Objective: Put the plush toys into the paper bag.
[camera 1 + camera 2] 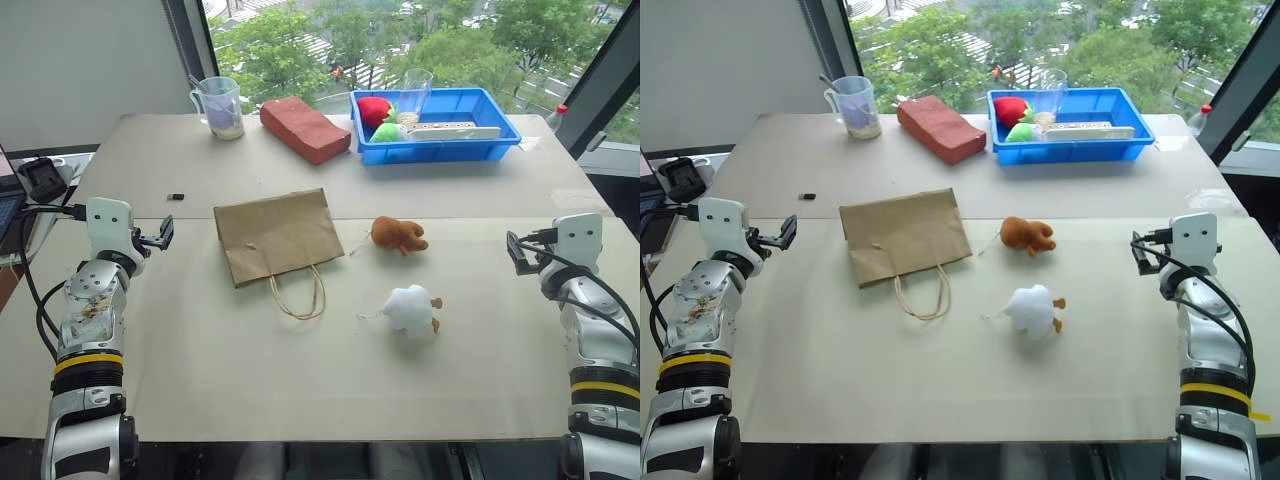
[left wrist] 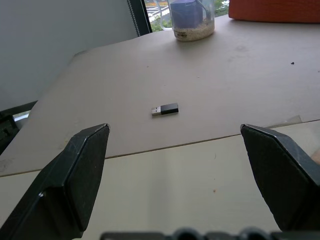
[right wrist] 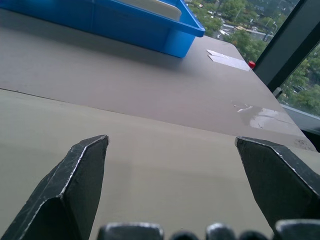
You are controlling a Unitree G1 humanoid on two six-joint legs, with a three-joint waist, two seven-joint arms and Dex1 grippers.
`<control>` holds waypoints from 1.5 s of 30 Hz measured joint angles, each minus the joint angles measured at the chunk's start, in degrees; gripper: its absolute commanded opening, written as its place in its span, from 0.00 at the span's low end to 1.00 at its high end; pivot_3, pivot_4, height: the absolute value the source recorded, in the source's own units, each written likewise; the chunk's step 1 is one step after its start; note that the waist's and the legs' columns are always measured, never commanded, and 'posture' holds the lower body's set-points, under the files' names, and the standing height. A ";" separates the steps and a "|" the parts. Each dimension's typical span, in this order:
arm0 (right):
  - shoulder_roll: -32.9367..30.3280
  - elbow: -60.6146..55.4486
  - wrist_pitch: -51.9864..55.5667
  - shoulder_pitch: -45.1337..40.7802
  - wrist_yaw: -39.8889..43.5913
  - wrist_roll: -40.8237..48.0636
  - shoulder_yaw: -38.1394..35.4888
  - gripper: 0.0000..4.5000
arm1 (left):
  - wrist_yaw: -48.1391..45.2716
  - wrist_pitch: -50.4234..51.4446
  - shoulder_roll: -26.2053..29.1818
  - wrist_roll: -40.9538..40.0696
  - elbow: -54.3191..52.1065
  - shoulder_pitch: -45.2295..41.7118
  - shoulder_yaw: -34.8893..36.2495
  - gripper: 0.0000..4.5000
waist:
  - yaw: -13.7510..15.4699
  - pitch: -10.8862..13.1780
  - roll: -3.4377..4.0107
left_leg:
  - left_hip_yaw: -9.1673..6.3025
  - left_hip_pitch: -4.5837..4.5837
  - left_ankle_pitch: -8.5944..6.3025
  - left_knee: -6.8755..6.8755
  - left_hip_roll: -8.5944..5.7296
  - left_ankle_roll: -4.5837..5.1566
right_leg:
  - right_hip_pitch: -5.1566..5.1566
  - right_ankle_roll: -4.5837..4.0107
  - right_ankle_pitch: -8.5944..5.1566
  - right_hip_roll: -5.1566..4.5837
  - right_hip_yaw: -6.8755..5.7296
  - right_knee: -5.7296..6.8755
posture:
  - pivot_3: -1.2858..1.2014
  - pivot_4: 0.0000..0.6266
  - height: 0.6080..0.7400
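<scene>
Nearest are the two grippers, one at each side edge of the table, both held level above it and pointing forward. The left gripper has its two black fingers spread wide with nothing between them; the right gripper is spread just as wide and is equally empty.

Between them, well apart from either, lie the two plush toys. The white plush toy (small orange feet showing) lies closer, right of centre. Just beyond it rests the reddish-brown plush toy. Left of the brown one, the single paper bag lies flat, its cord handles looping toward the robot.

Farther on, a small black USB dongle lies ahead of the left gripper. At the far edge stand one measuring cup, one red brick-shaped block and one blue tray holding red and green plush fruit.
</scene>
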 measured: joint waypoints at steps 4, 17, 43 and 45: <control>-0.07 0.00 0.00 0.00 0.28 0.01 0.00 1.00 | -0.56 0.23 0.22 -0.13 -0.30 0.49 0.20 0.99 | -0.02 0.00 0.00 | 0.00 0.00 0.00 0.00 0.00 0.00 | 0.00 0.00 0.00 0.00 0.00 0.01 | 0.52 0.24 1.00; -10.69 -27.70 22.94 -0.86 26.65 20.81 4.15 1.00 | -41.74 4.67 13.95 -8.62 -20.55 -4.10 -15.91 0.99 | 0.04 0.02 0.04 | -0.02 -0.04 -0.03 0.00 0.01 0.05 | 0.06 0.01 -0.01 0.00 -0.03 0.01 | 0.52 0.24 1.00; -17.97 -56.94 45.09 1.12 27.26 42.87 7.22 1.00 | -64.31 -36.21 1.22 7.02 12.89 -18.41 -34.11 0.99 | 0.38 0.03 0.00 | -0.07 -0.26 -0.11 0.25 0.01 0.19 | -0.03 0.01 -0.01 0.00 -0.11 0.03 | 0.52 0.24 1.00; -18.32 -57.10 45.10 1.12 27.07 42.97 6.61 1.00 | -65.04 -36.52 1.16 7.02 13.29 -18.45 -34.13 0.99 | 0.37 0.03 0.00 | -0.07 -0.26 -0.11 0.25 0.01 0.19 | -0.03 0.01 -0.01 0.00 -0.11 0.03 | 0.52 0.24 1.00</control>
